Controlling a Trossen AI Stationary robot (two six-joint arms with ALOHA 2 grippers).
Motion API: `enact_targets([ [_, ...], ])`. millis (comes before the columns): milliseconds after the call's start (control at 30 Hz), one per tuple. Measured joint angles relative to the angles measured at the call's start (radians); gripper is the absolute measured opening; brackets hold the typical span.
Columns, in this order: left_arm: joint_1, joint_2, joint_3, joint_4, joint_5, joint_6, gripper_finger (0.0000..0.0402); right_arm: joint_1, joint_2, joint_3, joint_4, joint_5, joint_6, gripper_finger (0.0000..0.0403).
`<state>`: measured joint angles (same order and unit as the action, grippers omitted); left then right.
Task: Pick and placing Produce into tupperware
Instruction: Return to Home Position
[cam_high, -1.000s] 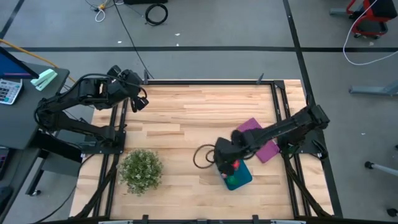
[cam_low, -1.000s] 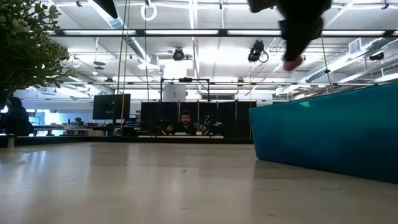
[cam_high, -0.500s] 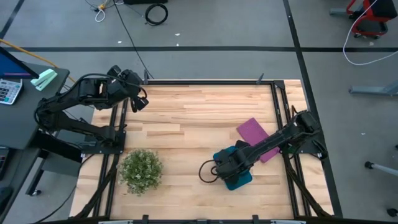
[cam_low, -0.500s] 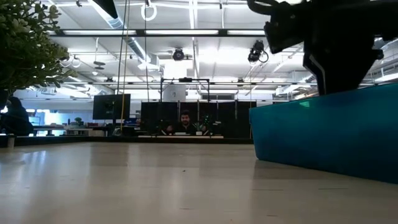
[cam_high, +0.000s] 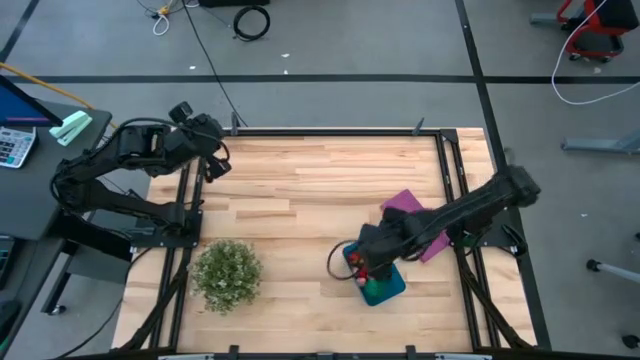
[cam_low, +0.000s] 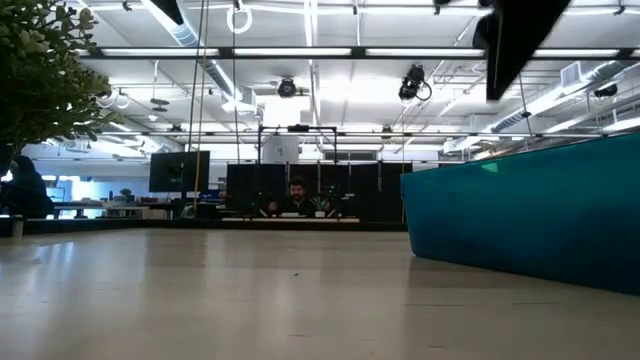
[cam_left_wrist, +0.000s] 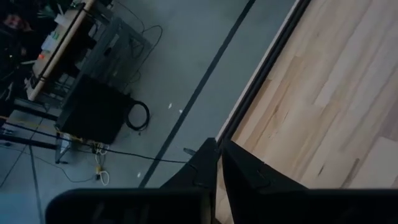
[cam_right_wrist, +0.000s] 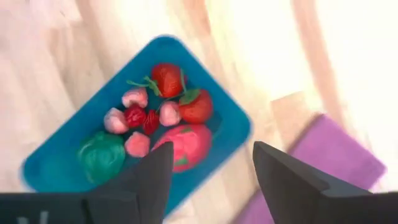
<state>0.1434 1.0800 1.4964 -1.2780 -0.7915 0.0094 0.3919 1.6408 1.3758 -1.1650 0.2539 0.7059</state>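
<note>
Produce (cam_right_wrist: 163, 115) inside tupperware (cam_right_wrist: 59, 155)

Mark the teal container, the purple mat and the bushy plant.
teal container (cam_right_wrist: 231, 124): right wrist view, bare inner wall.
purple mat (cam_high: 404, 203): high view, exposed far corner.
bushy plant (cam_high: 226, 274): high view, clump's middle.

Setup: light wooden plank bench (cam_high: 300, 190). Left arm folded at far-left corner, left gripper (cam_high: 215, 165) at the bench edge. Right arm stretched in from the right, right gripper (cam_high: 360, 265) over the far side of the teal-blue shallow plastic container (cam_high: 393, 283). Red and green toy produce (cam_high: 371, 290) shows inside. The flat purple rectangle (cam_high: 408, 203) sits just behind it, partly under the arm. Front-left: bushy green plant clump (cam_high: 227, 273).
</note>
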Motion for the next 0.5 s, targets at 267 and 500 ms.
enact_targets([
  [267, -0.004, -0.125, 0.001, -0.05, 0.0, -0.016, 0.0023, -0.009, -0.389, 0.0, -0.012, 0.106, -0.079, 0.0231],
  [500, -0.003, -0.325, 0.001, -0.227, 0.09, -0.292, 0.0014, 0.006, -0.681, -0.109, 0.214, 0.17, -0.273, 0.0231],
])
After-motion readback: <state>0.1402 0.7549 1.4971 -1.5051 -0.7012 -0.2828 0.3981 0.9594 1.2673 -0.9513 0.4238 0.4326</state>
